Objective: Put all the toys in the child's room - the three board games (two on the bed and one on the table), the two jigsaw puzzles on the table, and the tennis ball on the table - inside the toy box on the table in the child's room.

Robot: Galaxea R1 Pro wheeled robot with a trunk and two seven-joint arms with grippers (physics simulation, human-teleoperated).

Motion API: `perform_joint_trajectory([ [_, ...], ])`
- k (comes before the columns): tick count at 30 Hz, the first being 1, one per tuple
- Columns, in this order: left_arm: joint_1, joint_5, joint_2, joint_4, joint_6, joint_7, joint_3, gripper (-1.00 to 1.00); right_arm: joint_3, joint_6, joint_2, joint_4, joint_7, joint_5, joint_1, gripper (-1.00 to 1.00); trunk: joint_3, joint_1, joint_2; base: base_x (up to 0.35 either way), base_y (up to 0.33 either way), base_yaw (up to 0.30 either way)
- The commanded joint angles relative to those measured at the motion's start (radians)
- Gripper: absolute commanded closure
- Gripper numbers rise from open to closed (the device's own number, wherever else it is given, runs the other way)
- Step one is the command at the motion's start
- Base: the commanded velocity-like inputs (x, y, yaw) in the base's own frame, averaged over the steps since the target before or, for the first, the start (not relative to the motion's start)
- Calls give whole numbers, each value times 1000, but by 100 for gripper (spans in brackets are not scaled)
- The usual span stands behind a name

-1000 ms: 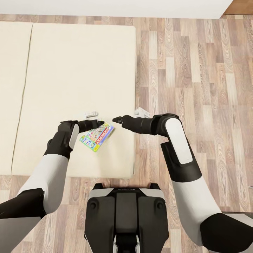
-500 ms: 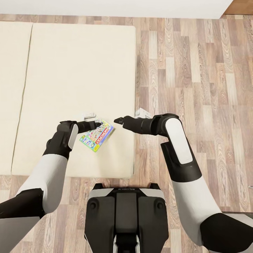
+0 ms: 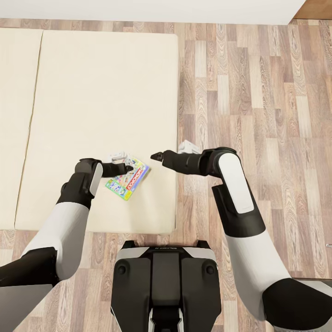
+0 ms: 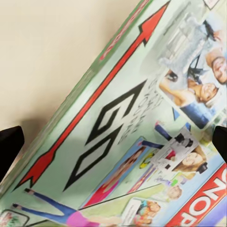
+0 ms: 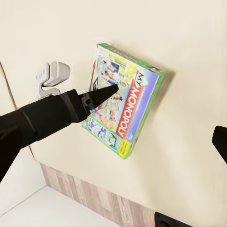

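Left wrist view: two dark fingertips point(image 4: 9, 142) sit at opposite frame edges, spread wide, w/ the game point(image 4: 142, 137) lying between and under them, not gripped. Box face shows a red arrow, "GO" in black, cartoon figures, red band w/ white letters.

Head view: left gripper point(image 3: 125, 169) hovers over the game's point(image 3: 131, 177) far-left part, tip pointing toward the right arm. Game lies flat on the bed point(image 3: 101, 101), turned at an angle, close to the mattress's near-right corner. A small white-grey object point(image 3: 119, 156) sits on the bed just beyond the game; can't tell what it is.

Right gripper point(image 3: 157, 157) is over the bed's right edge, pointing at the left one, near the game but apart from it. Head view alone doesn't settle its fingers; in right wrist view the two dark tips point(image 5: 220, 139) stand far apart at frame edges, so they're spread, nothing between them. That view also shows the left gripper point(image 5: 101, 94) over the game point(image 5: 125, 106), "MY MONOPOLY" readable.

Wood floor point(image 3: 258, 92) to the right of the bed; another white-grey bit point(image 3: 188, 147) by the right forearm. Robot base point(image 3: 166, 286) at bottom.
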Motion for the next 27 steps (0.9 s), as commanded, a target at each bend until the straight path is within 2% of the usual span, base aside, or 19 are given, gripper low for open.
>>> perform_joint_trajectory([
  [1, 0, -3, -2, -1, 18, -5, 5, -100, 0, 3, 0, -1, -12, -8, -2, -100, -1, 1, -2, 0, 0, 0],
  [27, -1, 7, -8, 0, 93, -17, 5, -100, -1, 4, 0, 16, -17, -9, -11, -100, -1, 1, -2, 0, 0, 0],
])
